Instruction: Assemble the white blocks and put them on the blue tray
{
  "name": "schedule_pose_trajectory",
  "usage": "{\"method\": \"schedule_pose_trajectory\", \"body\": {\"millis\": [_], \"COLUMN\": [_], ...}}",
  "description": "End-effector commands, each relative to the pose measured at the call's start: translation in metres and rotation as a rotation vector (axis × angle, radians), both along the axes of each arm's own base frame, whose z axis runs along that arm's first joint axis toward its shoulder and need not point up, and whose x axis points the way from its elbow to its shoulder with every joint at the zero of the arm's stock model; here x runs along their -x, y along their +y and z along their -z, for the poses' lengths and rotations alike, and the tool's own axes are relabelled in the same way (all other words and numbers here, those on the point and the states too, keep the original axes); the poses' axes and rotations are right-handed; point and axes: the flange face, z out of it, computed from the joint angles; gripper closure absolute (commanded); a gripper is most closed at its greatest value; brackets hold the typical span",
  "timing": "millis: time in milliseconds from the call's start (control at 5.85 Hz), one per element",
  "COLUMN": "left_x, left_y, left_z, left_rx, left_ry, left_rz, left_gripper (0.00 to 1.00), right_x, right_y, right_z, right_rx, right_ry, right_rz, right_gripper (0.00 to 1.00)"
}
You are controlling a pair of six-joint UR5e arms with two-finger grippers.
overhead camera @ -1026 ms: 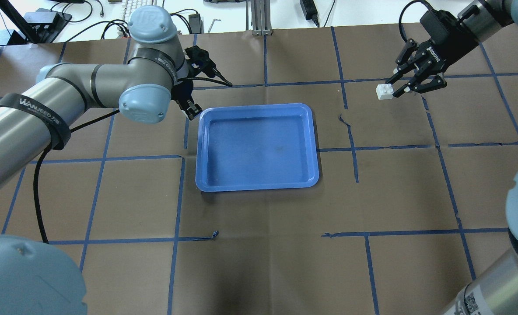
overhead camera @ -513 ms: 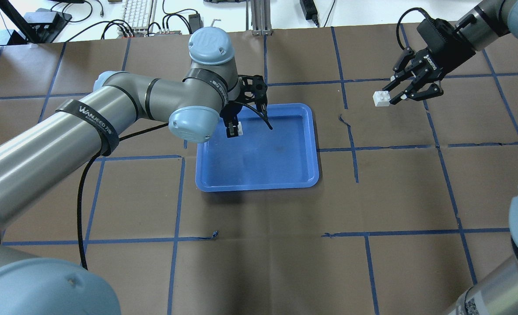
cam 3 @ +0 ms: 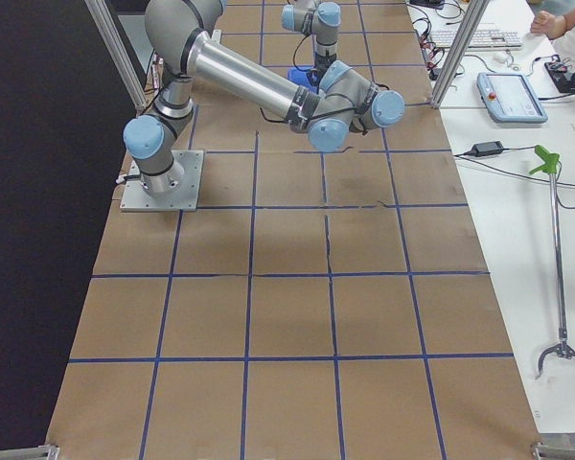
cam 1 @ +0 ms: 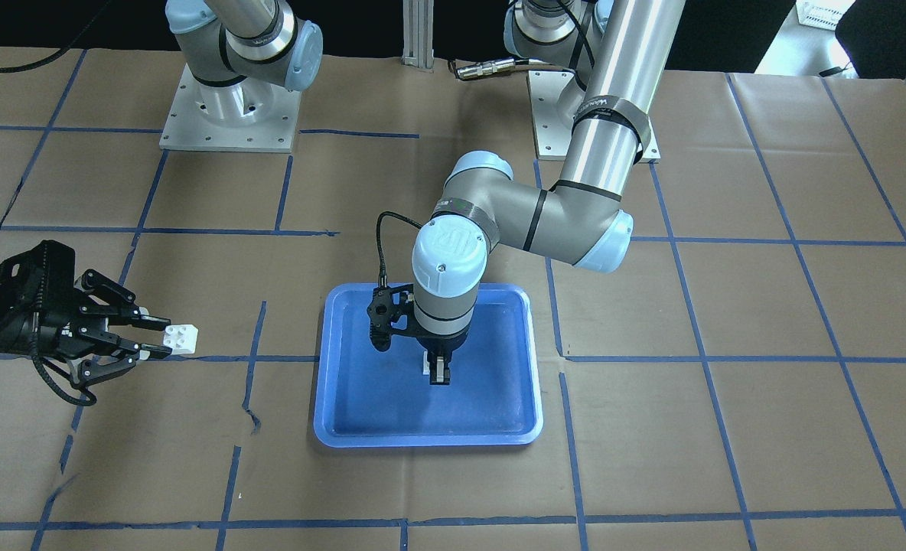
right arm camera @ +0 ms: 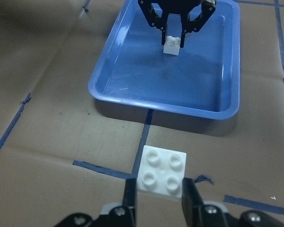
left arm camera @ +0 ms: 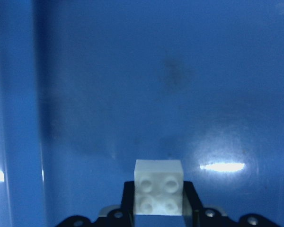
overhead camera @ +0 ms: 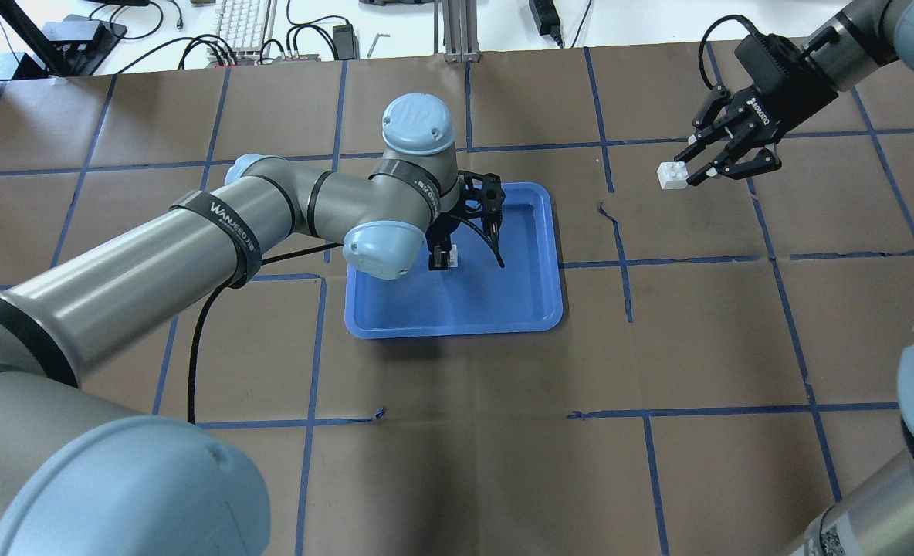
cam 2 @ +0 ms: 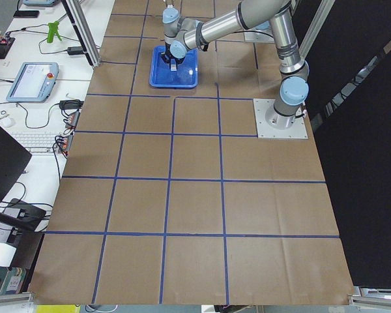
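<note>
— How many blocks are there?
— Two. One white block (left arm camera: 158, 187) is clamped in the left end effector (overhead camera: 440, 261) over the blue tray (overhead camera: 503, 309), mid-frame from overhead.
— I barely see it there.
— Mostly hidden from above; the left wrist view shows its four studs plainly.
— And the second?
— The other white block (right arm camera: 162, 172) is pinched by the right end effector (overhead camera: 688, 173), upper right, over the brown surface (overhead camera: 696, 324), well apart from the single tray. The right wrist view catches both blocks at once
</note>
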Motion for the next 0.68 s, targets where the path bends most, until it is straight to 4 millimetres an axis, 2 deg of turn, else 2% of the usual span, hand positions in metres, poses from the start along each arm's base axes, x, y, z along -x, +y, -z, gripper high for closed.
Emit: {"method": "schedule_pose_trajectory", "body": {"millis": [0, 171, 342, 513], "left_x": [0.000, -0.001, 0.000, -0.001], "left_y": [0.010, 0.010, 0.009, 0.007], "left_z": [0.006, 0.006, 0.006, -0.009], "left_rx": [-0.013, -0.014, -0.015, 0.004], "left_ry": [-0.004, -0.005, -0.004, -0.002], "left_rz": [-0.001, -0.001, -0.003, -0.004], "left_gripper": [0.86, 0.34, 0.01, 0.01], "right_x": [0.000, -0.001, -0.002, -0.003], "right_y": [0.000, 0.001, 0.003, 0.004], "right_z": [-0.001, 0.000, 0.006, 0.014], "right_rx": [0.004, 0.004, 0.003, 0.011], "right_ry": [0.001, 0.001, 0.001, 0.007], "right_rz": [0.000, -0.001, -0.001, 0.006], "right_gripper": [0.76, 0.76, 0.76, 0.76]}}
